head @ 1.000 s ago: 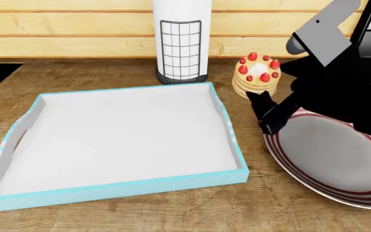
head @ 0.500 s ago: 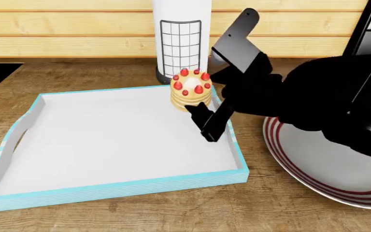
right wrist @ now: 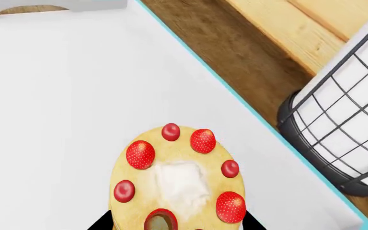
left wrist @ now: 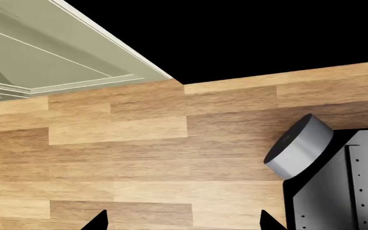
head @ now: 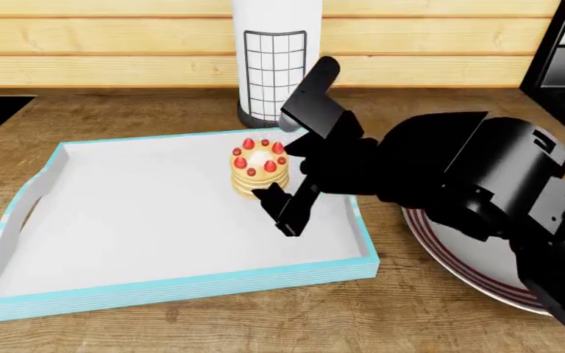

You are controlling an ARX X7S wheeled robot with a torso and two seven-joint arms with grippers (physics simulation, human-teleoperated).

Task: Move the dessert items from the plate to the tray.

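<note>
Right pincer (head: 268, 184) at frame centre in the head view, closed on the pancake stack (head: 259, 168), a finger on each side of the stack's lower layers. Stack sits over the upper right part of the tray (head: 27, 198), near the far wall; can't tell if it touches the tray floor or hangs just above. Right wrist view: stack (right wrist: 178, 181) at bottom centre over white tray floor (right wrist: 56, 96), strawberries ringed around a cream dab, fingertips barely showing at the bottom edge either side of it.

Left pincer: only two dark tips at the bottom edge of the left wrist view, well apart, nothing between them, so wide open and empty. That view shows wood planks (left wrist: 139, 143) and a grey cylinder (left wrist: 298, 145).

Plate (head: 479, 272) lower right in the head view, red-ringed, mostly hidden by the right arm. Cupcake not visible anywhere. Wire-holder paper roll (head: 274, 59) top centre on the worktop (head: 400, 323), just behind the tray.

Handling guess: stack looks light, soft, layered; top berries likely loose. Side grip on the lower layers is right; gentle squeeze, keep it upright, release low.
</note>
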